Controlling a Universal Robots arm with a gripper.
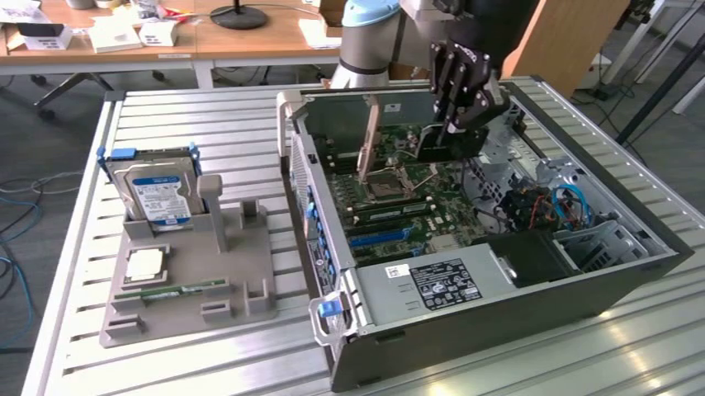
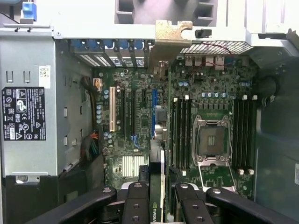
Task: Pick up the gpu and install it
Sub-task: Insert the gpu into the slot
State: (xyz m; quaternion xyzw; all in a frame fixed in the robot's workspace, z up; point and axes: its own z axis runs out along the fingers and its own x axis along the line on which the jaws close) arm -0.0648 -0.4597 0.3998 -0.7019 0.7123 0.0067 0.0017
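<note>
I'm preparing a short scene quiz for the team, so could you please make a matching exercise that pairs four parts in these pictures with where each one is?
Things:
1. gpu
2. hard drive
3. RAM stick
4. power supply

Places:
A. lying flat in the grey holder
B. mounted in the case, with a black label on it
C. clamped in the gripper above the motherboard
D. standing upright in the grey holder

Pairs: 1-C, 2-D, 3-A, 4-B.
</note>
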